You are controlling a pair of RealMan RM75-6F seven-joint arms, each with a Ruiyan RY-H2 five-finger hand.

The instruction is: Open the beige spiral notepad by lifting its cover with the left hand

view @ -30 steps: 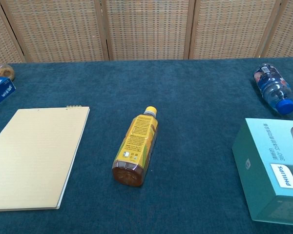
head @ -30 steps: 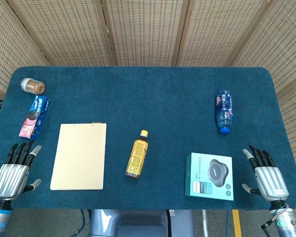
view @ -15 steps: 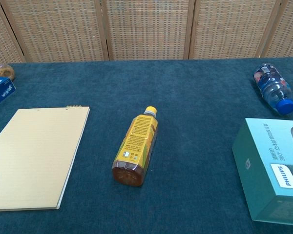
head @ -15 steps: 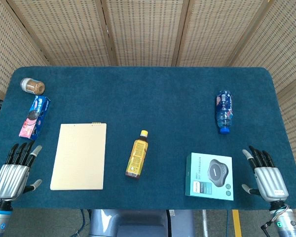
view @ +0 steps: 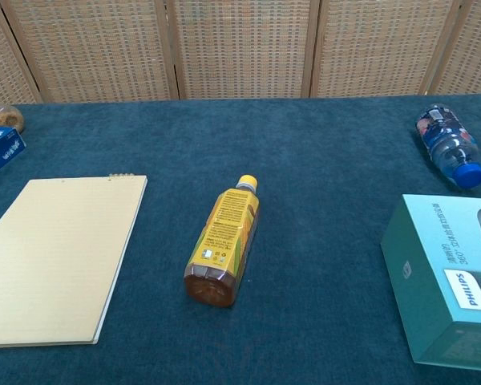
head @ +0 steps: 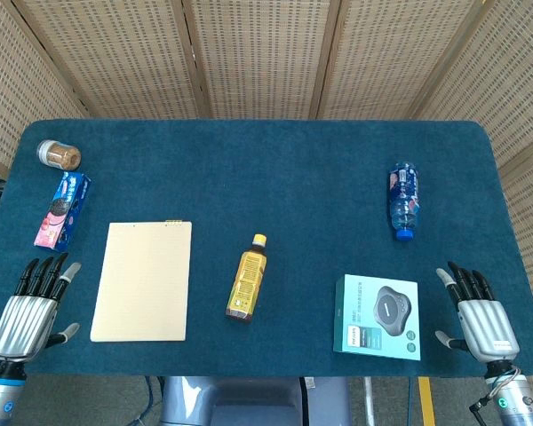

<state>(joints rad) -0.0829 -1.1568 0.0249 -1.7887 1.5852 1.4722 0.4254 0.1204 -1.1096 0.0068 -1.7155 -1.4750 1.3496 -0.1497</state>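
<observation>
The tabletop [head: 275,169] is covered in deep teal-blue felt. Behind it stand screen panels [head: 258,53] of tan woven wicker in light wooden frames. The spiral notepad [head: 143,280] is plain pale beige with faint ruled lines. The lying bottle [head: 245,280] has amber contents, a yellow label with dark print and a yellow cap. The water bottle [head: 403,199] is clear blue with a red, white and blue label and a blue cap. The box [head: 377,317] is turquoise with a grey round device pictured on top. The biscuit packet [head: 62,209] is blue and pink. The jar [head: 59,155] holds brown contents under a pale lid. Both hands [head: 29,311] [head: 481,312] are silver with black fingers.
</observation>
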